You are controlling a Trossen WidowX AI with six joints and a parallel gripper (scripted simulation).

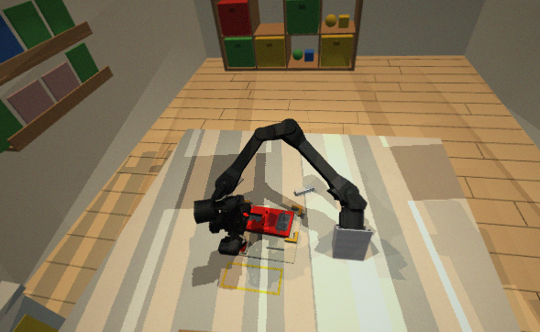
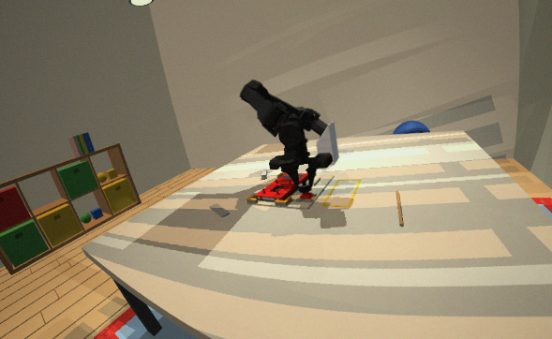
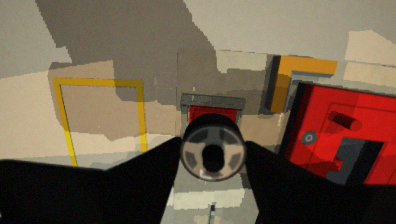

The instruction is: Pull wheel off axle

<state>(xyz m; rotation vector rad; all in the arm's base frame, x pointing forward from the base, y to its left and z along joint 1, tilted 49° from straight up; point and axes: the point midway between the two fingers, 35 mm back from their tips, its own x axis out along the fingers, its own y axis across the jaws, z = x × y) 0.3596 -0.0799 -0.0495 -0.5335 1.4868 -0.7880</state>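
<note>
"State of the pincer (image 1: pixel 242 238) (image 2: pixel 305 186) (image 3: pixel 213 145)?"

"Clamped on the wheel (image 3: pixel 191 150), one finger at either side of it. The wrist view shows the spoked face and the dark centre."

"Position of the wheel?"

"Between the fingers, near the red block (image 1: pixel 243 248) (image 2: pixel 306 196) (image 3: pixel 212 111) and outside the yellow outline (image 1: pixel 281 281) (image 2: pixel 354 193) (image 3: pixel 100 82). Whether it is clear of the axle, I cannot tell."

"Adjacent items?"

"A red chassis (image 1: pixel 270 221) (image 2: pixel 279 187) (image 3: pixel 320 112) lies on the other side of the pincer from the outline. An orange bracket (image 1: pixel 292 237) (image 2: pixel 282 201) (image 3: pixel 282 90) stands at a chassis corner; others are partly visible."

"Condition of the marked area?"

"Flat on the tabletop (image 1: pixel 365 307) (image 2: pixel 373 243) (image 3: pixel 300 20), with shadow across part of it. The wheel is not yet placed there."

"Further out?"

"A wooden stick (image 2: pixel 399 208) lies beyond the outline, well apart from the chassis. The black arm (image 1: pixel 319 160) (image 2: pixel 256 91) bends over from its grey base (image 1: pixel 352 243) (image 2: pixel 328 142). Past the tabletop, a shelf unit (image 1: pixel 292 69) (image 2: pixel 129 173) holds coloured bins."
</note>
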